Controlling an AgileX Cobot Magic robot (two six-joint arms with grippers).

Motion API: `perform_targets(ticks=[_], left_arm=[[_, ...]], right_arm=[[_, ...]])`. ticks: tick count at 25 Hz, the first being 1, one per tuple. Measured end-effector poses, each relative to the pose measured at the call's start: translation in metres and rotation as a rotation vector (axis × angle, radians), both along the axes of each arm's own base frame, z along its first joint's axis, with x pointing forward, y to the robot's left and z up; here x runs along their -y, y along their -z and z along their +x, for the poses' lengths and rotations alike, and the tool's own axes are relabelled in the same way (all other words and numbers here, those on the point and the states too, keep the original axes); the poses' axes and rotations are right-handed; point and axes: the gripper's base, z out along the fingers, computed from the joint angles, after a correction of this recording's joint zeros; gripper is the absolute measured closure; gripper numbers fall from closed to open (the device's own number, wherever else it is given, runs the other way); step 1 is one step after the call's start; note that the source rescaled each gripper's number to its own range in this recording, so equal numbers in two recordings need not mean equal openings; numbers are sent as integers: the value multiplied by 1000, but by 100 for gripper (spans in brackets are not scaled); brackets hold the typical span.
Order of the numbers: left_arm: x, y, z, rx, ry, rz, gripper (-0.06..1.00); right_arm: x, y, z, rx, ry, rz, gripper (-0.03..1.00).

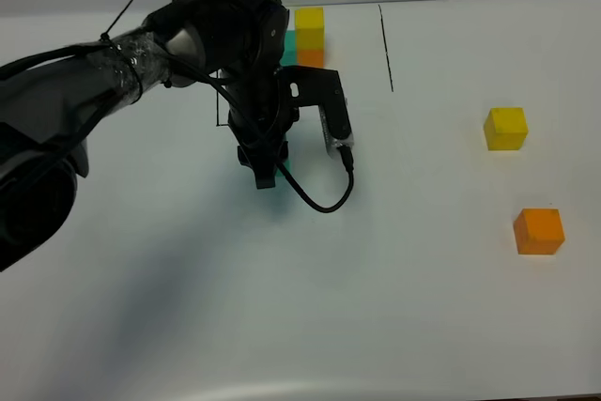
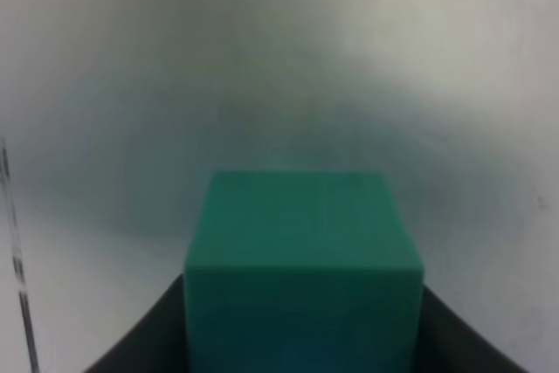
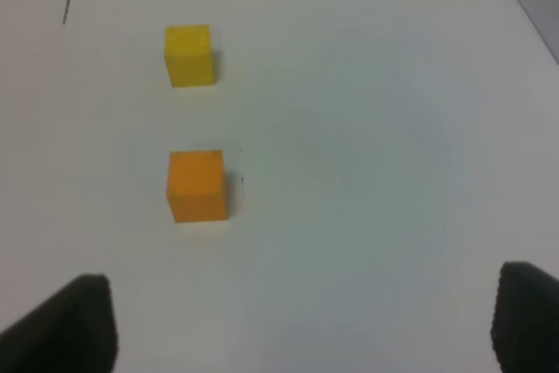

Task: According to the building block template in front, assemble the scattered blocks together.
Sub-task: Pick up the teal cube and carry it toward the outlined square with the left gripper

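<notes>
Left fingers hide most of the green block.

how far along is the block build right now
Nothing looks assembled yet: only the template stands stacked at the back. In hand: the left fingers appear closed on the green block near the middle. Left to do: the yellow block and orange block lie apart on the right, untouched, and the right fingers are open and empty.
</notes>
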Motion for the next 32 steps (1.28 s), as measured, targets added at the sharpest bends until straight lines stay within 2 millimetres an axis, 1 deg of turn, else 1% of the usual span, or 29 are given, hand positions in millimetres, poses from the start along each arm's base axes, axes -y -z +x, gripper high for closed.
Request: perform_targets(ticks=[8, 13, 22, 23, 25, 27, 30, 32], left_arm=[[5, 23, 3, -7, 30, 5, 94], [8, 22, 5, 20, 36, -13, 94], [8, 23, 5, 18, 36, -12, 94], [7, 23, 5, 17, 36, -10, 92], [7, 23, 4, 12, 38, -1, 82], [6, 23, 4, 7, 38, 6, 63], [6, 22, 3, 2, 35, 8, 38], [5, 17, 3, 7, 24, 4, 25]], right_arm=[[0, 0, 0, 0, -1, 1, 2], [0, 0, 0, 0, -1, 1, 2], [0, 0, 0, 0, -1, 1, 2], [0, 0, 0, 0, -1, 2, 2], [0, 0, 0, 0, -1, 2, 2], [0, 0, 0, 0, -1, 2, 2], [0, 0, 0, 0, -1, 2, 2], [0, 0, 0, 0, -1, 2, 2]])
